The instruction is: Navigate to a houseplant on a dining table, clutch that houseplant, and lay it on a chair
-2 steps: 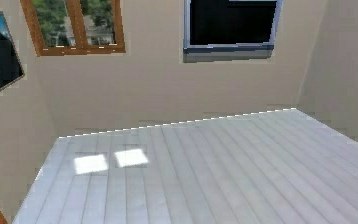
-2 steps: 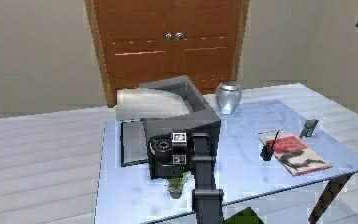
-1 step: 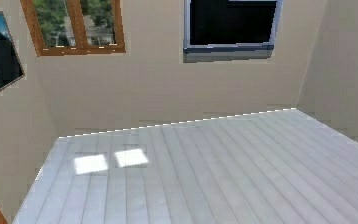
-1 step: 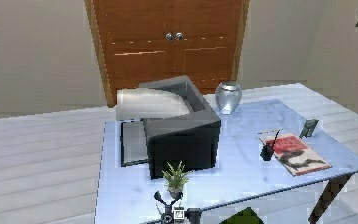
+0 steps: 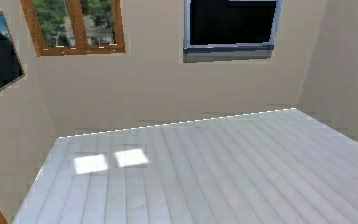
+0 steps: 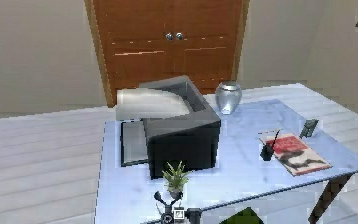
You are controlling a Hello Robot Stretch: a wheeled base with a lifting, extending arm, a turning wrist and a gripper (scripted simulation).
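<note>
A small houseplant (image 6: 174, 179) with spiky green leaves in a pale pot stands near the front edge of the pale blue-grey dining table (image 6: 242, 170) in the arm side view. Just below it, at the picture's bottom edge, is my gripper (image 6: 170, 209), its dark body beside the small white marker squares (image 6: 193, 215). The plant stands on the tabletop right behind the gripper's far end, so I cannot tell whether the gripper holds anything.
On the table are a big dark box (image 6: 177, 135) with a white curved top, a glass vase (image 6: 228, 97), a dark cup (image 6: 268, 149) and a magazine (image 6: 297, 153). A wooden double door (image 6: 167, 40) is behind. Ahead lies pale plank floor (image 5: 207, 170), a wood-framed window (image 5: 73, 24) and a dark panel (image 5: 232, 25).
</note>
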